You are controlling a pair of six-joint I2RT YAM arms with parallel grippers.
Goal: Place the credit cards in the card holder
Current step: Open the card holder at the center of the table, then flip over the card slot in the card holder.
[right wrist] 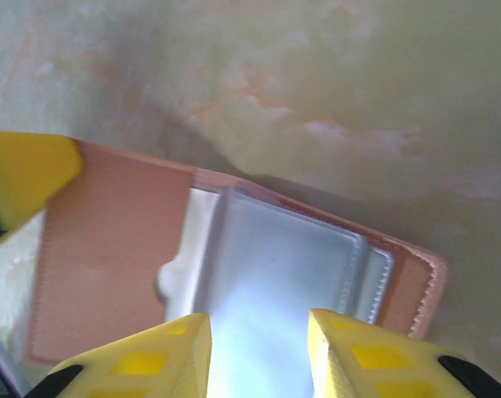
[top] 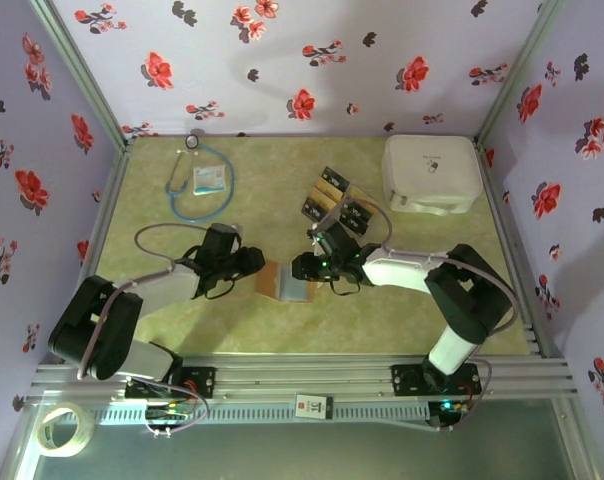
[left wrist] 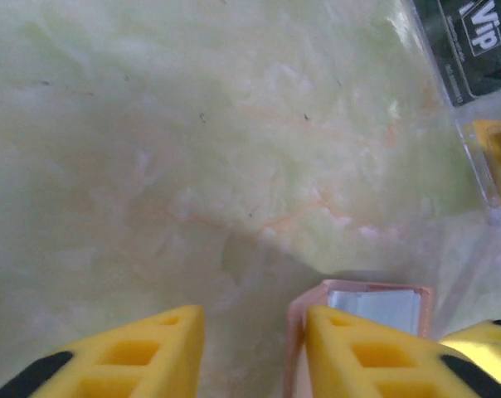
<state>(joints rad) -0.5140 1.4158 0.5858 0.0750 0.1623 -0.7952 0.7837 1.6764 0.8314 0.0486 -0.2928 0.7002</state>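
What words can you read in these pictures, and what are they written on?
"VIP": on the black card at the top right of the left wrist view.
Smaller print on that card: too blurred to read.
Mark on the white case: too small to read.
The tag at the bottom of the top view: too small to read.

The black credit card [left wrist: 476, 40] at the top right of the left wrist view bears pale letters reading "VIP", beside smaller print that seems too blurred to make out.
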